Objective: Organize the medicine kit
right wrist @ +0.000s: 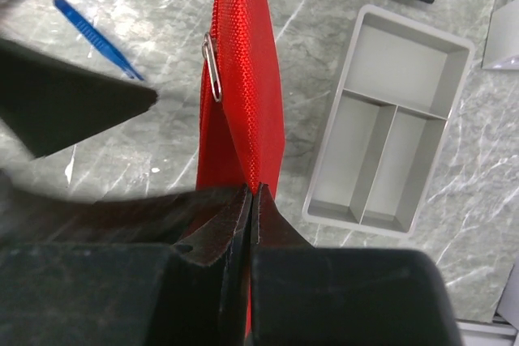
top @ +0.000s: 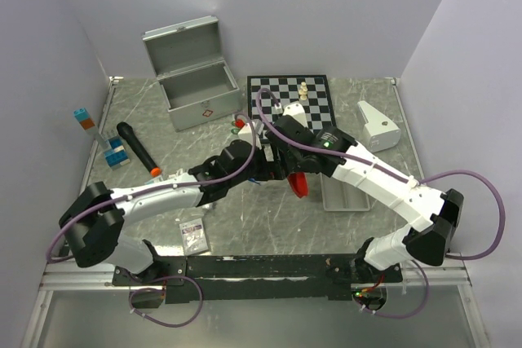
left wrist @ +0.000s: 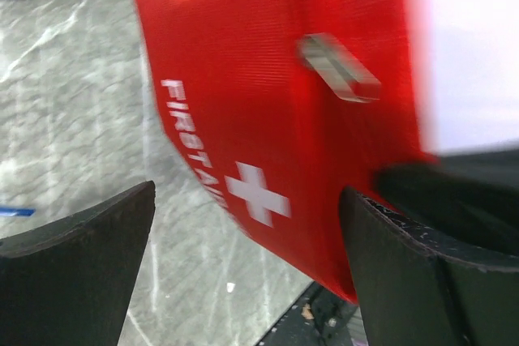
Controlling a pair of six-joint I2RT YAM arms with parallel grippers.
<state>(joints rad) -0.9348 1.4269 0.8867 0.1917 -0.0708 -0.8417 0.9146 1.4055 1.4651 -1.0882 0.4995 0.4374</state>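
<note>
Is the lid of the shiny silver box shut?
No, the boxy silver metal case has its hinged lid standing open.

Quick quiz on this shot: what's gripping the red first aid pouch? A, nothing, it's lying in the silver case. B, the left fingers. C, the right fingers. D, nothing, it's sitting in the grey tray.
C: the right fingers are pinched shut on the edge of the red pouch, while the left fingers stand wide open.
</note>
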